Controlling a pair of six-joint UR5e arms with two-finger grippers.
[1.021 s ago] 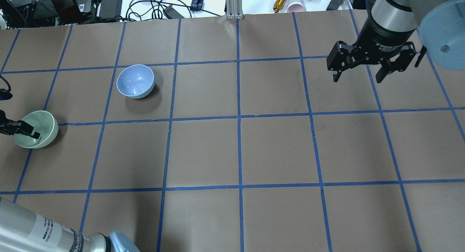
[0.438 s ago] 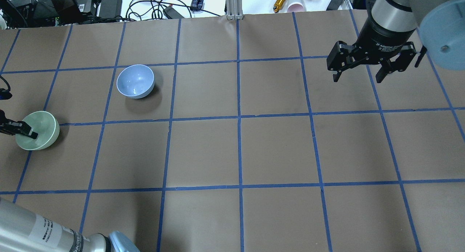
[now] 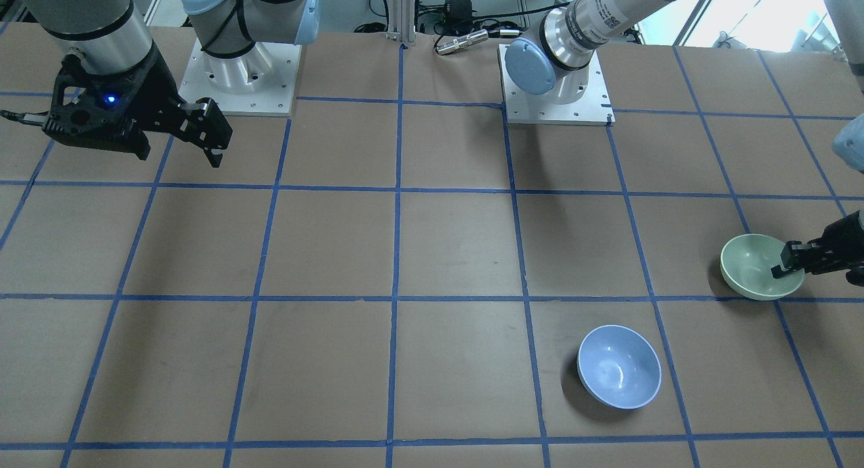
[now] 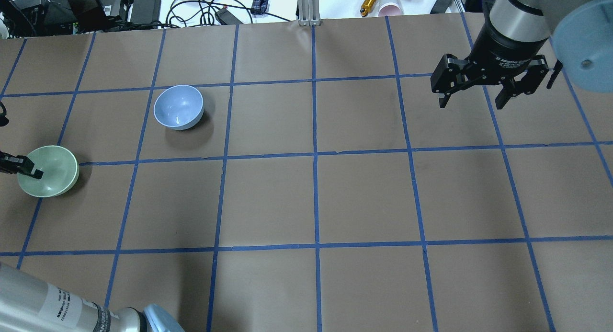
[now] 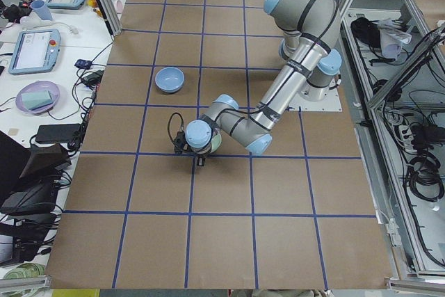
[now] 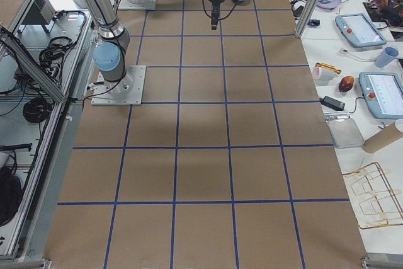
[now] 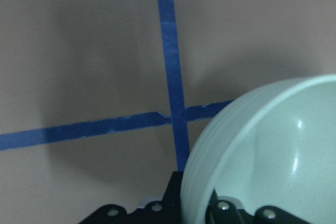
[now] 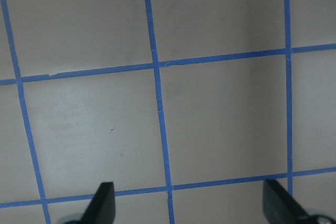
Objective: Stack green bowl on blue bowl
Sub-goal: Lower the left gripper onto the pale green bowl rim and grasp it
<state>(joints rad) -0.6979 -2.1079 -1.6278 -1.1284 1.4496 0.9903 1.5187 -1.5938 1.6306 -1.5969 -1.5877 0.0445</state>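
**Desk** (image 4: 364, 198): brown surface, marked into squares by blue tape (image 4: 314, 154).

**Green bowl** (image 4: 50, 171): pale mint and glossy, with nothing in it. It sits on the desk on the robot's left side, close to a tape crossing. It is tilted slightly, with its mouth still mostly upward. Whether its base is clear of the desk cannot be told. It is not on the blue bowl.

**Blue bowl** (image 4: 178, 107): light periwinkle, upright, mouth up, with nothing in it. It stands alone inside one square, farther from the robot than the green bowl and nearer the desk's middle. The two bowls are near each other but do not touch.

**Left hand** (image 4: 29, 172): clamped on the green bowl's rim at the side nearest the desk's left edge. One finger (image 3: 786, 260) is inside the bowl. The wrist view shows the other against the outer wall, with the wall pinched between them.

**Right hand** (image 4: 471, 103): fingers spread wide and holding nothing. It hangs above bare desk on the robot's right side, well apart from both bowls. Its wrist view shows only tape lines and both fingertips (image 8: 102, 203) at the lower corners.
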